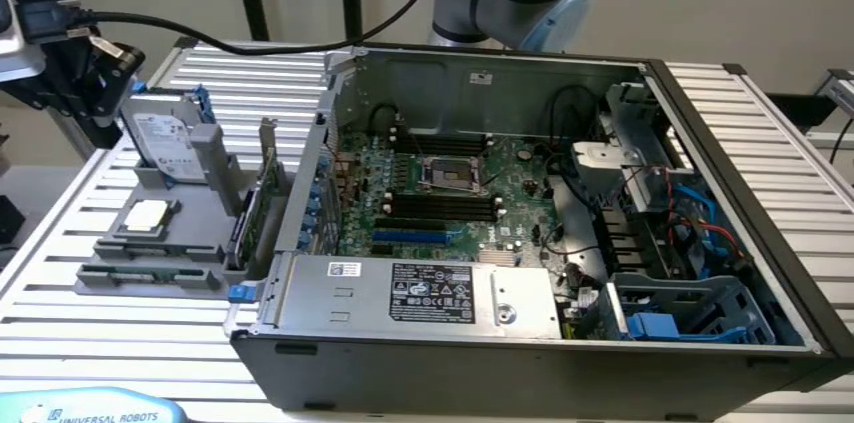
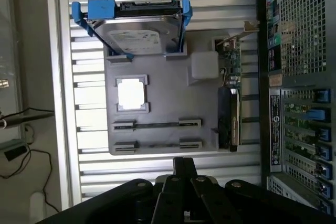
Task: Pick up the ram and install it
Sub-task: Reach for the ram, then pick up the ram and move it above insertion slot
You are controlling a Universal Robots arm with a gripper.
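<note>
Hovering with claw pinched together, empty, above the tray holding the ram edge-up in slots for gripping.

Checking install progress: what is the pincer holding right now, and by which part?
Nothing. The black pincer is shut empty; the long thin ram stick lies untouched in its slot on the grey plastic tray.

text: UNIVERSAL ROBOTS | on: pale blue housing, exterior view's lower left | power supply label: unreadable
</note>
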